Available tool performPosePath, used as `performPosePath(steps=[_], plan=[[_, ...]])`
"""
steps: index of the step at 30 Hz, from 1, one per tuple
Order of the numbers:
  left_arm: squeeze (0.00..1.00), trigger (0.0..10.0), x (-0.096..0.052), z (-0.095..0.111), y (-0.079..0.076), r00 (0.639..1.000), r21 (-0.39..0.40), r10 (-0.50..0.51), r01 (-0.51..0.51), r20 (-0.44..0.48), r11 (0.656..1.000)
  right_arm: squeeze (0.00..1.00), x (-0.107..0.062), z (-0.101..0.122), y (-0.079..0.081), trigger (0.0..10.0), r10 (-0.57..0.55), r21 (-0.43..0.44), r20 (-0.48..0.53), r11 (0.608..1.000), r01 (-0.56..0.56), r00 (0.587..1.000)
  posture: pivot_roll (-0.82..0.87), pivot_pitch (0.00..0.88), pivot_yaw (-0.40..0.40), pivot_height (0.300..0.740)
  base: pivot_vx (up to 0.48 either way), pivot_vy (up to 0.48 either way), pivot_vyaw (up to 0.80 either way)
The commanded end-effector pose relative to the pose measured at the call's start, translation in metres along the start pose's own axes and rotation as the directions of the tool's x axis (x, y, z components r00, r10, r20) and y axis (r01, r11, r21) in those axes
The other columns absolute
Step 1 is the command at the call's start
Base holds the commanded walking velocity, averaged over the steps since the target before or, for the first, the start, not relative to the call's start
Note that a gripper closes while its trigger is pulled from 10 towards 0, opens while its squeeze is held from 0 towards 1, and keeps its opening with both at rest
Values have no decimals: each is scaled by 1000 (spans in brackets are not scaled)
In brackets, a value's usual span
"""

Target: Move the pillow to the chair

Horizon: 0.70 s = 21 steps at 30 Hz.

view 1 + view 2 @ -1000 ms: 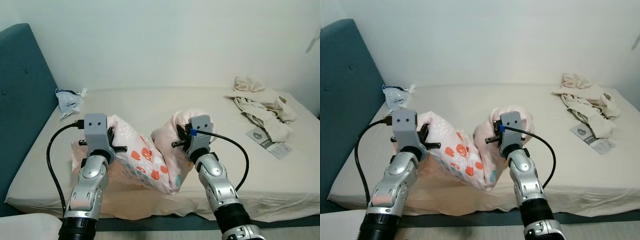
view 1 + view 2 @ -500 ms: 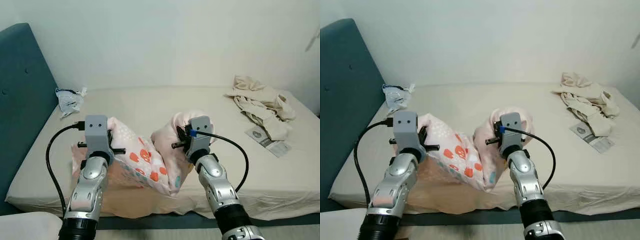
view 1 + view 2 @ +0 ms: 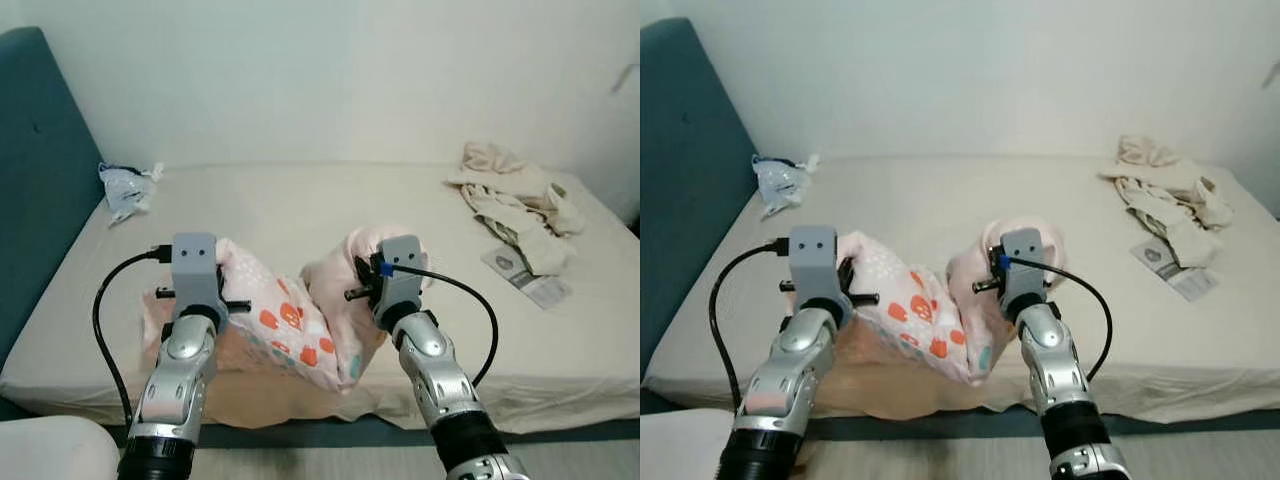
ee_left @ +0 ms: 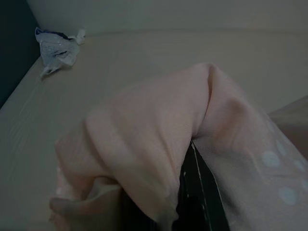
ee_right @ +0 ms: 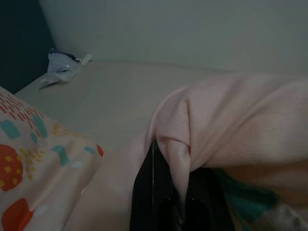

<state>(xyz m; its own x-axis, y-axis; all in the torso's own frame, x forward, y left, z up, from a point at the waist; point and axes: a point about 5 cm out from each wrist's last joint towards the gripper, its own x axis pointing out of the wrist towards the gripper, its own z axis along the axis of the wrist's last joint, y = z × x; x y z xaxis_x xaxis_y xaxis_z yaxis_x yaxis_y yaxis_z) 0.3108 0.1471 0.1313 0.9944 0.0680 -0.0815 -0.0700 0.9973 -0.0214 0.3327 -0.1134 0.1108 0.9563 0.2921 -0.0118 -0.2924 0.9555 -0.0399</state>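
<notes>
bed (image 3: 300,205): pillow (image 3: 290,325) pinched between left jaws, right jaws.

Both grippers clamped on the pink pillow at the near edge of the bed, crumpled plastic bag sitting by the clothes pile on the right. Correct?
Not quite. The plastic bag lies at the bed's far left corner by the blue headboard, across from the clothes pile, as the left eye view shows. The rest holds: left gripper and right gripper are both shut on the pillow at the near edge.

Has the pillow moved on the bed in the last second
Cannot tell. The pillow stays pinched between the left gripper and right gripper at the bed's near edge; the whole view shifted, so the camera moved.
</notes>
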Motion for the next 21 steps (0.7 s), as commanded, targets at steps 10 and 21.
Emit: performPosePath(steps=[10, 21], plan=[[0, 10000, -2, 1, -3, 1000, 0, -23, 23, 4, 1000, 0, 1, 4, 10, 10000, 48, 11, 8, 999, -48, 999, 22, 79, -20, 740, 0, 0, -260], [0, 10000, -1, 2, -4, 999, 40, -22, 21, 35, 999, 0, 1, 4, 3, 10000, 21, 18, -6, 1000, -21, 1000, 18, 66, -24, 740, 0, 0, -800]])
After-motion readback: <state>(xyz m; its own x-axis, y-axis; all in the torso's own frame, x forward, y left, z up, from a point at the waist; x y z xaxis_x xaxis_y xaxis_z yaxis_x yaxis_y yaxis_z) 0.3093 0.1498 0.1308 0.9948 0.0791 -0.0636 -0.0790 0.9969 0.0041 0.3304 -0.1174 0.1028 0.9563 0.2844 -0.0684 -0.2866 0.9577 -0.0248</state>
